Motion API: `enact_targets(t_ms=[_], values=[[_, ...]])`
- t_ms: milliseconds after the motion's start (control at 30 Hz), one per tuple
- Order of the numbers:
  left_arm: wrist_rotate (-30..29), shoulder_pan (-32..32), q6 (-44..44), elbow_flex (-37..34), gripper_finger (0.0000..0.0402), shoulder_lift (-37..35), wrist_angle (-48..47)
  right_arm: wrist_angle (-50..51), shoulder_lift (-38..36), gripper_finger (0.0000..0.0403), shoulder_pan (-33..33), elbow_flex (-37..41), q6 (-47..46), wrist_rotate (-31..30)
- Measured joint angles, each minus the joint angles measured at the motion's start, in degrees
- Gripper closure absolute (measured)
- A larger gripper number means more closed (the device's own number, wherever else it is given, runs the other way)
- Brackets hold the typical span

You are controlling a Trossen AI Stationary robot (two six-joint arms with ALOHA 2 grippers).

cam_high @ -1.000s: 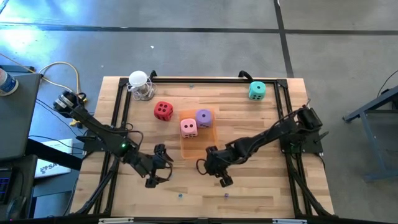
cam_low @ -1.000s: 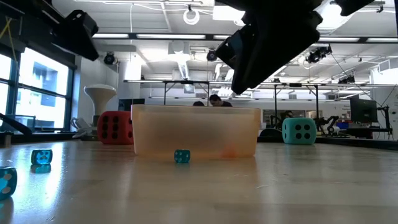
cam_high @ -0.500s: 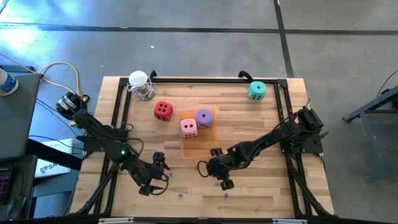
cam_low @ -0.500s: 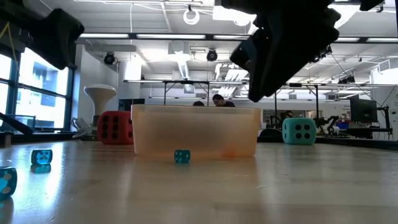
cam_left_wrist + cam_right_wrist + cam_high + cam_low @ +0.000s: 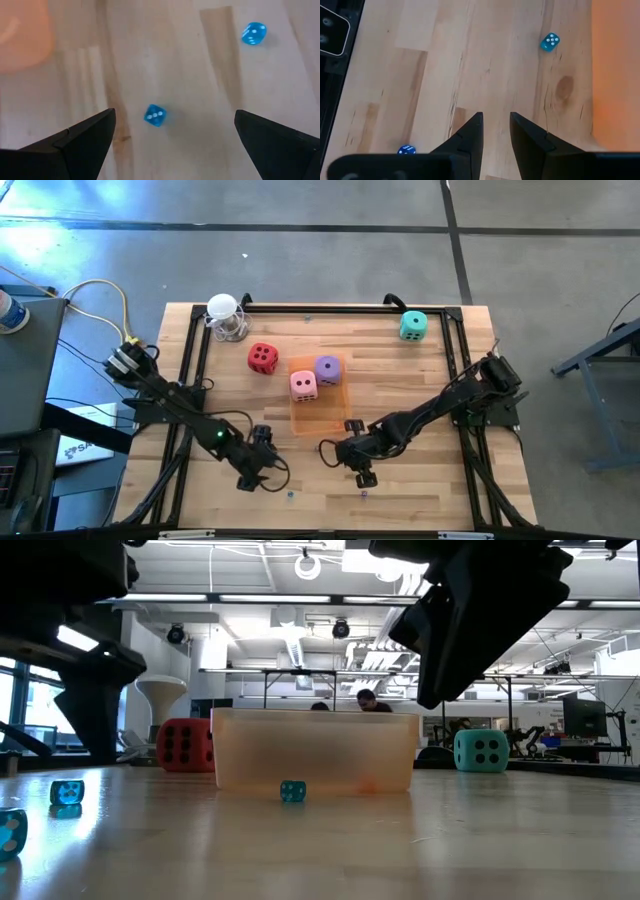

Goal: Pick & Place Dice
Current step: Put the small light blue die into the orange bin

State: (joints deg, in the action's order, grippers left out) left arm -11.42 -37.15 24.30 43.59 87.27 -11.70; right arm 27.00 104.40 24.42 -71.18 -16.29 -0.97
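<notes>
The pink die [image 5: 304, 385] and the purple die [image 5: 327, 369] sit in the orange tray [image 5: 318, 415]. The red die [image 5: 263, 358] rests on the wood left of the tray. The teal die [image 5: 413, 326] stands at the far right. My left gripper [image 5: 260, 465] hangs wide open, low over the table near the tray's near left corner. A small blue translucent die [image 5: 154, 115] lies on the wood between its fingers, untouched. My right gripper [image 5: 347, 460], right of it, points down with its fingers [image 5: 470, 132] a narrow gap apart and only bare wood between them.
More small blue dice lie on the near half of the table [image 5: 254, 33] [image 5: 550, 41] [image 5: 406, 149] [image 5: 67, 791]. A white round object [image 5: 226, 315] stands at the far left corner. Black frame rails [image 5: 190, 370] run along the table's sides. People show in the room behind.
My left gripper has come down toward the table and a little toward the near edge, staying wide open. My right gripper has rolled its wrist somewhat and hardly shifted. No die has moved.
</notes>
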Motion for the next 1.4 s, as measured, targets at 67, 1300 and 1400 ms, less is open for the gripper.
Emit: enact_targets(t_ms=[67, 1300, 1400], values=[[2.37, 0.56, 0.22, 0.0, 0.0002, 0.32, 0.97, 0.07, 0.0, 0.0318, -0.01, 0.0, 0.0, -0.01], [5.56, 4.07, -6.69, 0.0, 0.0002, 0.39, -0.98, -0.22, -0.07, 0.0318, 0.07, 0.0, 0.0, -0.17], [6.79, 4.03, -6.68, 0.0, 0.0002, 0.39, -0.83, -0.22, -0.07, 0.0318, 0.07, 0.0, 0.0, -0.17]])
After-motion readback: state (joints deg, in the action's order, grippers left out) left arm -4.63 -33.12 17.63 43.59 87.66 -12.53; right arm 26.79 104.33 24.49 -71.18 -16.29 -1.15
